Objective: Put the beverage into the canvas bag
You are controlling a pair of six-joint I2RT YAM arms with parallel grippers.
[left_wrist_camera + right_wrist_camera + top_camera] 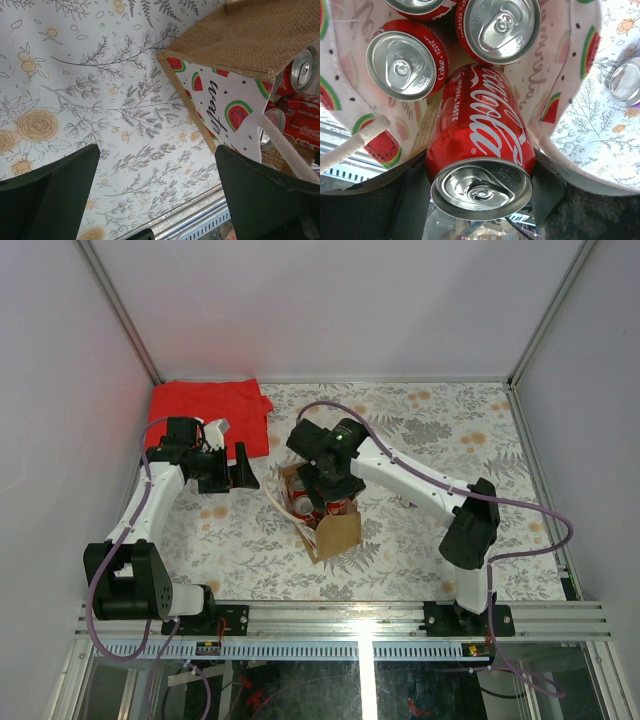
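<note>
Right tool [479, 197] grips a cola can [480, 125] partly inside the canvas bag [340, 532]; left tool [157, 200] gapes wide

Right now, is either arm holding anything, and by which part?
The right gripper holds a red cola can, its fingers on the sides near its lid end. The left gripper is open and empty.

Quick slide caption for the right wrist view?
Right gripper holds a Coca-Cola can at the mouth of the canvas bag, three cans already inside.
</note>
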